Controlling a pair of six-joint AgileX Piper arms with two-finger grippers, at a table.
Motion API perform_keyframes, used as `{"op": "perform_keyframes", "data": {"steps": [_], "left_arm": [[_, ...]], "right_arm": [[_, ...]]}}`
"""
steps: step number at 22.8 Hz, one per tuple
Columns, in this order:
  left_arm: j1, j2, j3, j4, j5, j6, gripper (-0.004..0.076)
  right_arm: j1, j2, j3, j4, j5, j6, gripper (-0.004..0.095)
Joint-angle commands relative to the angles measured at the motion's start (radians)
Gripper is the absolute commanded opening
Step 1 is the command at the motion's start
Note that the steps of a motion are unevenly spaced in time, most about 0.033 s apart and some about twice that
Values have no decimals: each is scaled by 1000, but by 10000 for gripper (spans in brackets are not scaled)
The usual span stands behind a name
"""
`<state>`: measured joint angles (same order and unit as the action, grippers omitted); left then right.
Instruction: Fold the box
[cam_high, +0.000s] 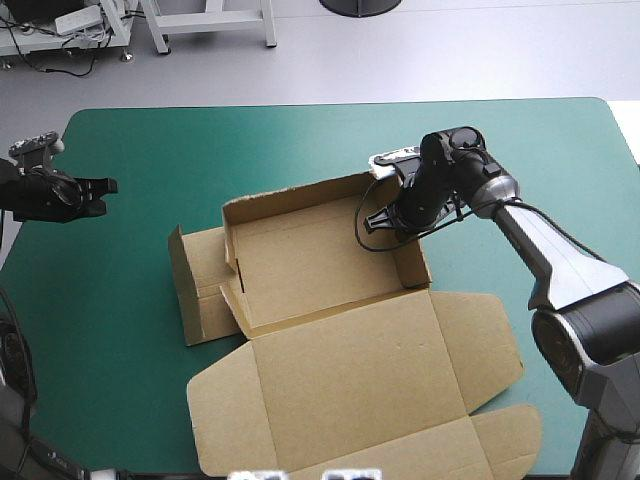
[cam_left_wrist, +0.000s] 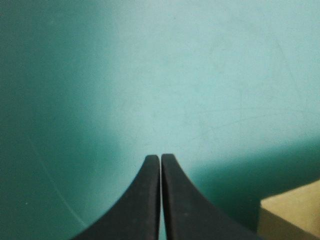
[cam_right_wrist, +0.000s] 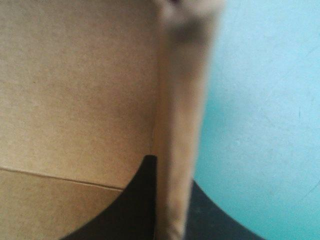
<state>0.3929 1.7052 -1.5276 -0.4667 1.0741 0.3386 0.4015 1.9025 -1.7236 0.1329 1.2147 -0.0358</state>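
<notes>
**Box lay open, lid toward the near edge, right fingers on its wall**

Nearest you, the box (cam_high: 340, 340) sat in the middle of the table (cam_high: 120, 330). Its lid (cam_high: 350, 400) lay flat and reached the near edge. Its long axis ran from near to far, leaning slightly to the left as it went away. Behind the lid stood the tray (cam_high: 310, 260) with its walls raised, its longer side lying across the table. A loose flap (cam_high: 195, 285) splayed out on its left.

Your right gripper (cam_high: 390, 215) was clamped on the tray's right wall (cam_high: 415, 268), with one finger inside and one outside.

Your left gripper (cam_left_wrist: 160, 159) hung over bare teal-green cover near the left edge, well apart from the box. Its fingers were pressed together on nothing.

Beyond the far edge you had grey floor (cam_high: 450, 50) and the legs of a white frame (cam_high: 210, 25).
</notes>
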Motion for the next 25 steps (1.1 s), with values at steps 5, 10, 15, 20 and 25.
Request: {"op": "perform_keyframes", "data": {"steps": [5,10,15,20,25], "left_arm": [[2,-44,-24,-49,-7,3,-6],[2,-44,-24,-77,-1,26,-6],[2,-44,-24,-86,0,28,-6],[2,-44,-24,-86,16,28,-6],[2,-44,-24,-87,17,32,-6]], "right_arm": [[-54,-3,-26,-2,-79,-43,-19],[-54,-1,-35,-2,-53,-61,103],[-54,-1,-105,-14,28,-61,527],[-47,-28,-155,-19,35,-44,623],[-20,-60,-153,-36,37,-19,625]]}}
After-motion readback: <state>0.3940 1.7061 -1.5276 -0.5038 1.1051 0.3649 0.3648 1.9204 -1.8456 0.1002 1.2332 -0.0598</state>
